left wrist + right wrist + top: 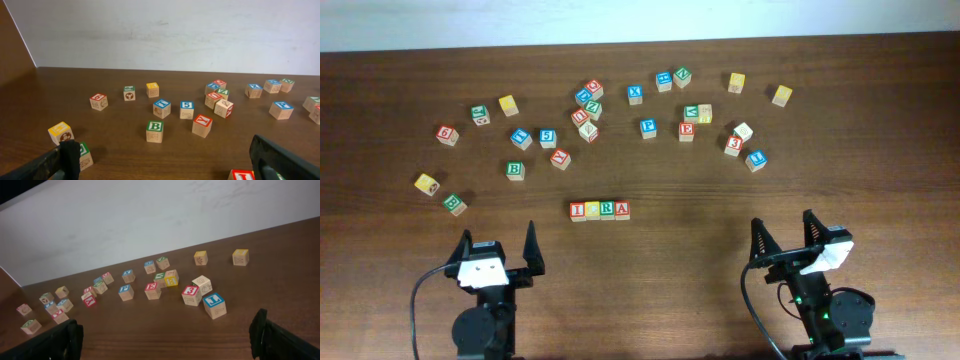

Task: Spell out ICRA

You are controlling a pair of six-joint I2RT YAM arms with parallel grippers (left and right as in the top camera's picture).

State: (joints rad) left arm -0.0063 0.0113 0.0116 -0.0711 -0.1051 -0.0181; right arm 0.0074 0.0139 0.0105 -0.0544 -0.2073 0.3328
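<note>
Four wooden cubes stand in a touching row at the table's middle front: the red I [578, 210], the yellow-faced C [593, 209], the green R [608, 209] and the red A [622, 209]. My left gripper [498, 240] stands open and empty, below and left of the row. Open and empty too, my right gripper [782, 225] is well right of the row. In the left wrist view the red I cube [243, 175] and part of the green R cube show, at the bottom edge beside the right finger of the left gripper [165, 152]. The right gripper [167, 327] has bare table between its fingers, and the row is out of that view.
Many loose letter cubes lie scattered across the far half of the table. Among them are a green B [516, 170], a red E [687, 130] and a blue J [755, 159]. A yellow cube [426, 184] and a green cube [454, 204] lie near the left gripper.
</note>
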